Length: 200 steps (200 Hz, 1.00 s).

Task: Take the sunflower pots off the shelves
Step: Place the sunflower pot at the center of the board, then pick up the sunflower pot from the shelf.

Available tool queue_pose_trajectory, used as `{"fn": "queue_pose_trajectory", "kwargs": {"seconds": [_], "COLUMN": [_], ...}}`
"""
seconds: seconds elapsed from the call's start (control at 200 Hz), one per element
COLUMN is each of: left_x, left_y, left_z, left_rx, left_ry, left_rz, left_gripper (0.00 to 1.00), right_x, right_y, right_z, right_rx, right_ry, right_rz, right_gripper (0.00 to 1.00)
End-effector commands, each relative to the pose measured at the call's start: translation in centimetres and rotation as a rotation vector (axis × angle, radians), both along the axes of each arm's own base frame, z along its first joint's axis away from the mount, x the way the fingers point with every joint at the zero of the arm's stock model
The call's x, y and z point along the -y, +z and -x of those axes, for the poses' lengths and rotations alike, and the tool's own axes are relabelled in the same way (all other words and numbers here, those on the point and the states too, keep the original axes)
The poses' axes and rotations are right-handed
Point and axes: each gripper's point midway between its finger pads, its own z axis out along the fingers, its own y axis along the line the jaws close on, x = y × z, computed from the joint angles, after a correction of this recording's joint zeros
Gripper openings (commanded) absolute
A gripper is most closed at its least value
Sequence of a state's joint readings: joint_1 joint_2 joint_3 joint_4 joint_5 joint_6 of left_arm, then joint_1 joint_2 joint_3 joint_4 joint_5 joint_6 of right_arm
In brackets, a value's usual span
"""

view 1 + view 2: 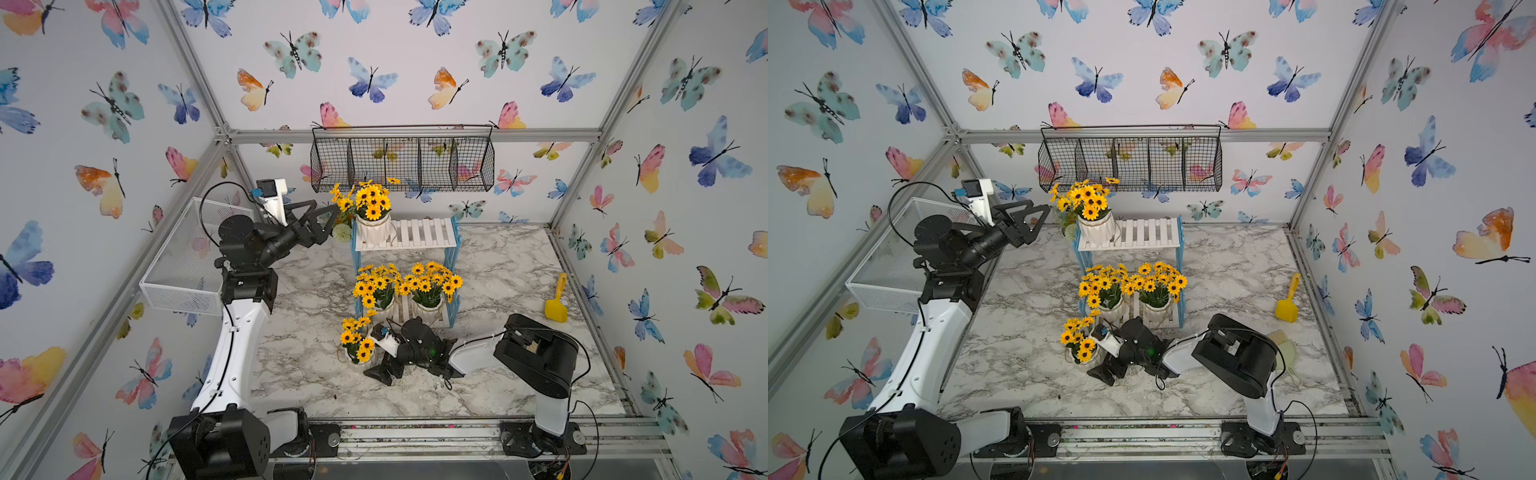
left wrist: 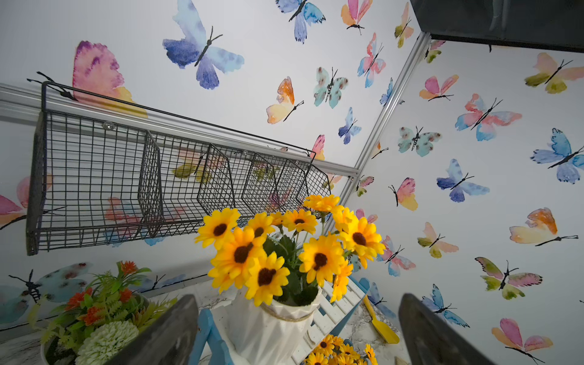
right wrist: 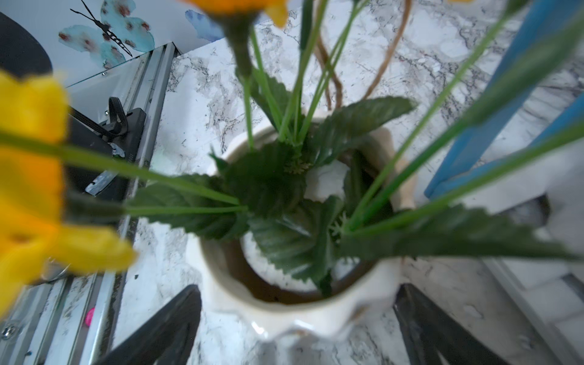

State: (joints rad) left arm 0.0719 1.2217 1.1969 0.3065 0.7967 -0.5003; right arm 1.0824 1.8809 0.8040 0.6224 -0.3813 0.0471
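The right claw [image 3: 295, 289] is wide open, with one finger [image 3: 164, 328] on each side of the table pot [image 3: 284, 319]. The fingers are very near its wall, and I cannot tell if they touch it. This pot stands upright on the table [image 1: 498, 374], just in front of the shelves [image 1: 419, 235]. It holds green leaves, long stems with yellow sunflowers, and something white down inside. Behind it, two low pots [image 1: 380, 307] [image 1: 430, 309] sit side by side on the low board, each full of sunflowers, and their bunches touch. The left claw [image 2: 298, 298] is wide open too and holds nothing. It hangs up high beside the top board and points at the top pot [image 2: 268, 328], near it but apart. That pot stands upright at the end of the top board on the left arm's side, with a big bunch of sunflowers in it. Just beside the shelves, below the left claw, a white pot [image 2: 91, 313] holds orange flowers, green leaves and a pale green ball. A wire basket [image 2: 94, 177] hangs on the wall above the shelves. A mesh basket [image 1: 183, 270] sits by the left arm. A yellow scoop [image 1: 557, 305] lies well apart on the table's other side.
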Motion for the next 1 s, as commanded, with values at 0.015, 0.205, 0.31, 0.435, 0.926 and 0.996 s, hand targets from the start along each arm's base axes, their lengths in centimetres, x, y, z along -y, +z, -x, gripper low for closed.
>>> {"fn": "queue_pose_trajectory", "kwargs": {"seconds": [0.015,0.205,0.31,0.435,0.926,0.996], "left_x": [-0.7,-0.6,-0.4,-0.2,1.8,2.9], "left_y": [1.2,1.1,0.8,0.1,-4.4,-5.1], "left_z": [0.6,0.7,0.7,0.8,-1.4,-2.1], "left_rx": [0.047,0.078,0.099,0.122,0.151,0.140], "left_ry": [0.040,0.037,0.026,0.015,-0.031,-0.040], "left_rz": [-0.012,-0.051,-0.093,-0.142,-0.325,-0.382], "left_gripper": [0.98,0.98,0.98,0.98,0.98,0.98], "right_x": [0.6,2.0,3.0,4.3,11.8,13.4], "right_y": [3.1,8.0,10.6,13.4,25.1,26.4], "right_z": [0.7,0.7,0.7,0.5,-6.1,-7.4], "right_rx": [0.022,0.054,0.080,0.116,0.237,0.244], "right_ry": [0.007,-0.026,-0.049,-0.092,-0.401,-0.446], "right_rz": [-0.024,-0.060,-0.070,-0.076,-0.168,-0.179], "right_gripper": [0.98,0.98,0.98,0.98,0.99,0.99]}}
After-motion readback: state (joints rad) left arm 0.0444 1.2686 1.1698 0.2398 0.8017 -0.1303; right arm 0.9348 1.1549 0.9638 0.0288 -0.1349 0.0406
